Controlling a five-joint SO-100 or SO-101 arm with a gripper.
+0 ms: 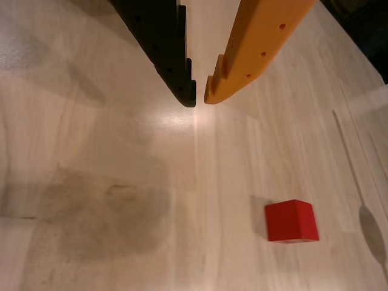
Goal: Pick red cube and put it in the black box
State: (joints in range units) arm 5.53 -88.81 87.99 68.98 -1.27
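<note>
In the wrist view a small red cube (291, 220) rests on the pale wooden table, toward the lower right. My gripper (200, 96) enters from the top edge, with one black finger (163, 45) on the left and one orange finger (257, 48) on the right. Their tips nearly touch and nothing sits between them, so the gripper is shut and empty. It hovers over bare wood, well up and to the left of the cube. The black box is out of view.
The wooden tabletop (121, 151) has a dull greyish shadow (103, 212) at lower left. A dark area (370, 36) lies beyond the table's edge at the top right corner. A long thin spoon lies down the right side.
</note>
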